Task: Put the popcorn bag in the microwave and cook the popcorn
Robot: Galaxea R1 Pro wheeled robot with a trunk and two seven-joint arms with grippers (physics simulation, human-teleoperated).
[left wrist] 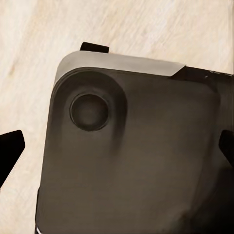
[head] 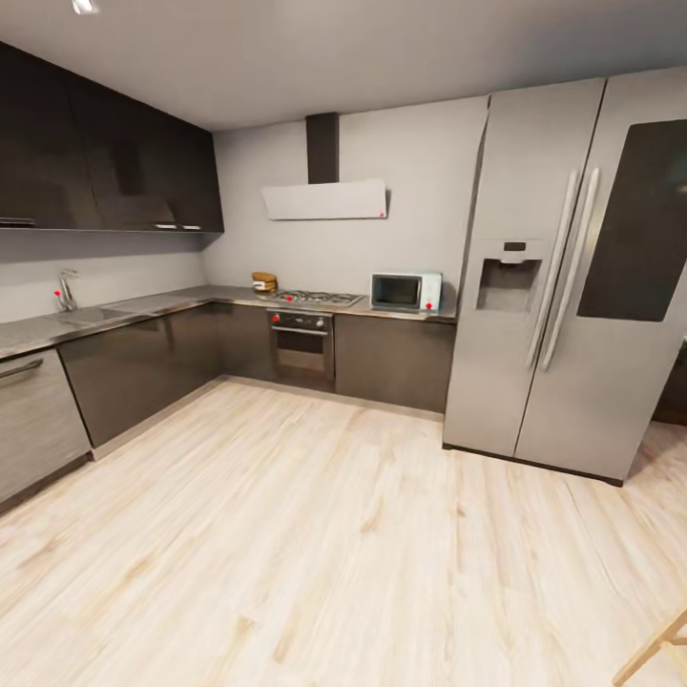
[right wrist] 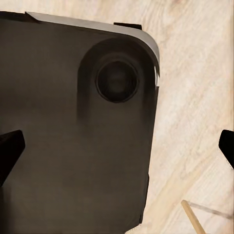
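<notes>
Microwave (head: pixel 405 291) x1, door shut, on tabletop (head: pixel 143 307) at fridge (head: pixel 563 277) end; popcorn bag (head: pixel 264 282) at back corner. Both grippers' fingers spread, empty.

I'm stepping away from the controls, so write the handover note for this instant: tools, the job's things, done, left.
Left tool: fingertips spread wide, nothing between them, hanging over the robot's dark base.
Right tool: likewise open and empty.
The squat brown burlap popcorn bag sits on the long grey glossy countertop at the back corner, left of the steel gas hob. Whether it is one sack or two cannot be told from here.
The small pale mint-blue microwave stands right of the hob, beside the large silver fridge, door shut.
Done: nothing handled.
Left: cross the pale wood floor, take the bag, open the microwave, load, heat.
</notes>
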